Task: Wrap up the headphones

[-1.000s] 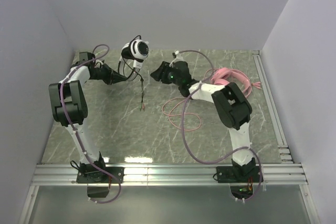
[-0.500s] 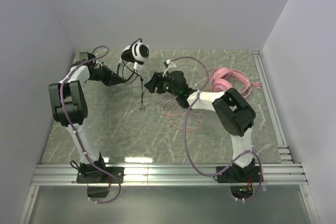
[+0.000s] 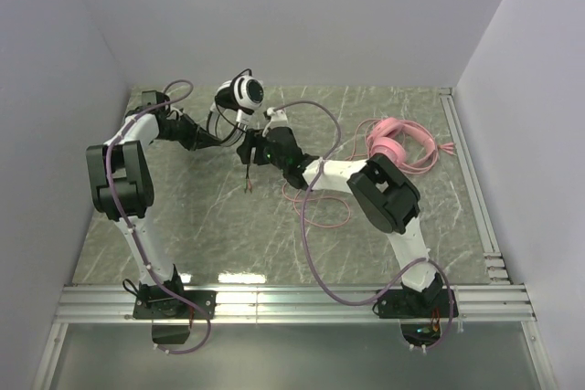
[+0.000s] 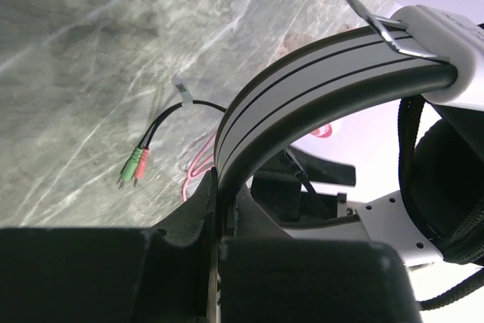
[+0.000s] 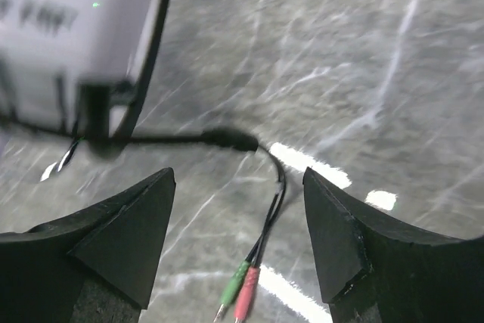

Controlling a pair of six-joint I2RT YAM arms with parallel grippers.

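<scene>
- Left hand (image 4: 221, 213) is clamped on the headband of the black-and-white headset (image 4: 318, 66).
- Right hand (image 5: 236, 183) has its fingers apart, with the black cable (image 5: 227, 140) crossing just ahead of them, untouched.

Left claw (image 4: 219, 209) clamped; right claw (image 5: 238, 179) (nearby) gaping.
</scene>
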